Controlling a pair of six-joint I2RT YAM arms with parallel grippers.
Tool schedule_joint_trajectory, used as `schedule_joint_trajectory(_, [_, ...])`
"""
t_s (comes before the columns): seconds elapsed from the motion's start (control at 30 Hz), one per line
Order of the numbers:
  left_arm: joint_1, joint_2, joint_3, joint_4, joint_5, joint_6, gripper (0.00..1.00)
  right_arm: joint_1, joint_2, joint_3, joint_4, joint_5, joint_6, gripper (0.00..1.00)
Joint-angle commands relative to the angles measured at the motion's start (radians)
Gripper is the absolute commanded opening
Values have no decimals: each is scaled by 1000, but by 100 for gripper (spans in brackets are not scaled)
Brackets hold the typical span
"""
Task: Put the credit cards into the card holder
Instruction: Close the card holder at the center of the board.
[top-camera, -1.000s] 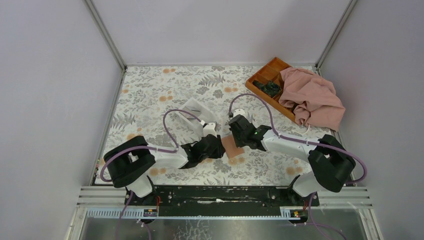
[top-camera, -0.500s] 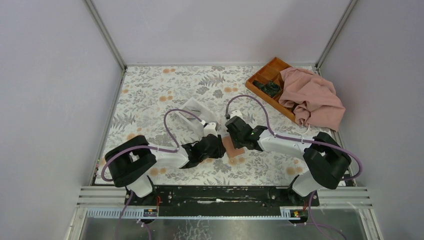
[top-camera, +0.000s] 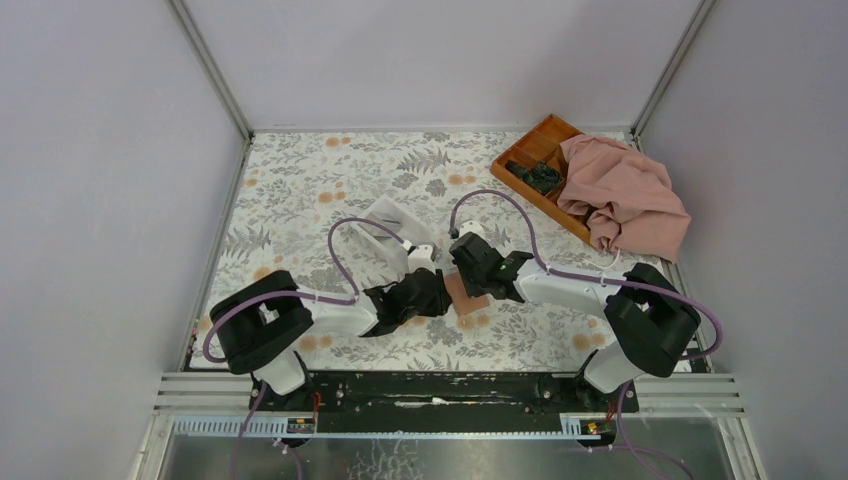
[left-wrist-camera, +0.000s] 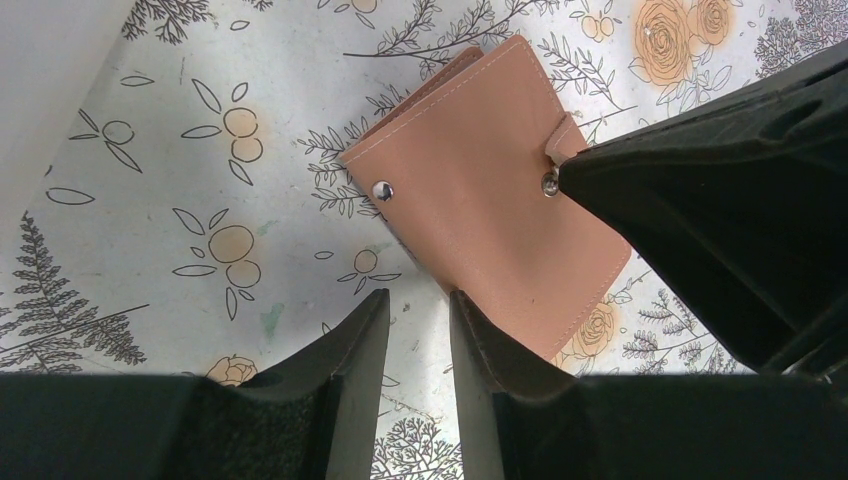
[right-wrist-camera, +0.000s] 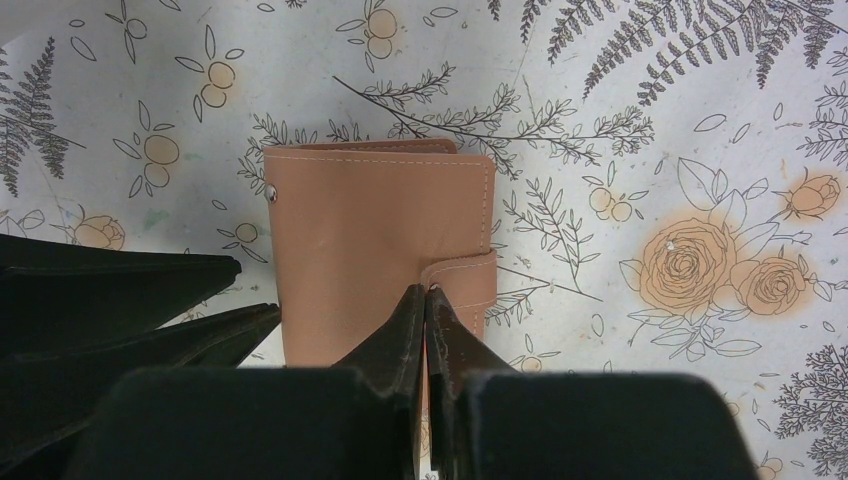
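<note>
While both arms (top-camera: 335, 315) (top-camera: 570, 285) reach low and inward, the right fingers (right-wrist-camera: 400, 335) pinch the strap (right-wrist-camera: 462, 275) of the card holder (right-wrist-camera: 370, 240) and the left fingers (left-wrist-camera: 350, 350) hover slightly parted, which only the wrist views show.

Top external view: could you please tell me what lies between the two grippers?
The card holder lies there, between the left gripper and the right gripper; the top external view shows it, and both wrist views confirm.

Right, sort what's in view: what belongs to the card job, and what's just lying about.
Job in hand:
card holder
right gripper, shut at its snap tab
left gripper, slightly open beside it
credit cards: none in sight

Lying about:
white box
orange tray
dark item in the tray
pink cloth
</note>
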Motion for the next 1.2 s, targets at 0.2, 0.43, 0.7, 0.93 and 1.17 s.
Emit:
schedule_joint_trajectory(0.2, [-10,47,4,-67,-1,5,36,20,-3,13,-5,9,15,1])
schedule_joint_trajectory(0.43, [-14,54,9,-67,-2,5,36,24,-4,12,-11,11,15,0])
schedule_joint_trajectory(0.7, [-15,58,12,-66,-2,3,36,27,-15,-7,-11,18,17,0])
schedule_joint_trajectory(0.93, [-19,59,15,-68,-3,3,36,30,-10,-5,-11,15,20,0])
schedule_joint_trajectory(1.17, [-20,63,19,-68,-4,5,36,39,5,-10,-7,18,24,0])
